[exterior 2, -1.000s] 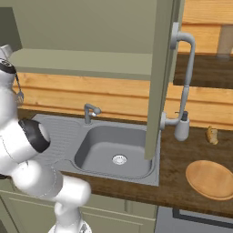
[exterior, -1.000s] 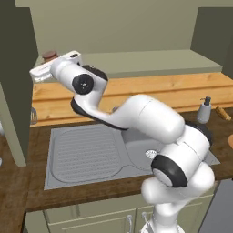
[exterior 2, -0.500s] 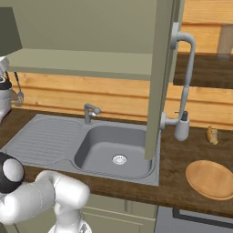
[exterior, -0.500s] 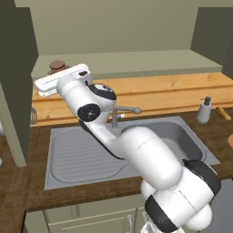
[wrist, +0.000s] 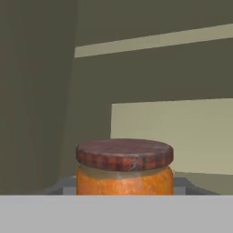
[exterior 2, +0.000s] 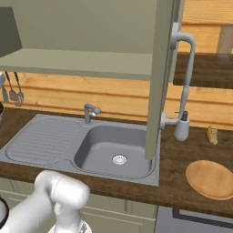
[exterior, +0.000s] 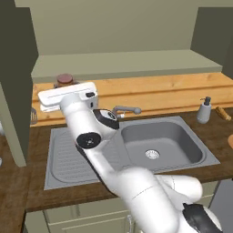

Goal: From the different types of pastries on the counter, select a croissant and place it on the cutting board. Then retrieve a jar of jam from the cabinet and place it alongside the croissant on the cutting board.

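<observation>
Open cabinet shelf (exterior: 136, 63) above the sink (exterior: 154, 145) no longer holds the jam jar (exterior: 64, 80); it is in the gripper. In the left base view the gripper (exterior: 48, 98) is level with the shelf edge, holding the jar. The hand view looks straight at the jar (wrist: 124, 166), orange with a dark red lid, centred and close. The fingers are closed on the jar. 1 round cutting board (exterior 2: 211, 179) lies on the counter right of the sink.

Your arm sweeps from the lower right up to the upper left of the left base view, white hand (exterior: 68, 95) level; fingers are hidden.
</observation>
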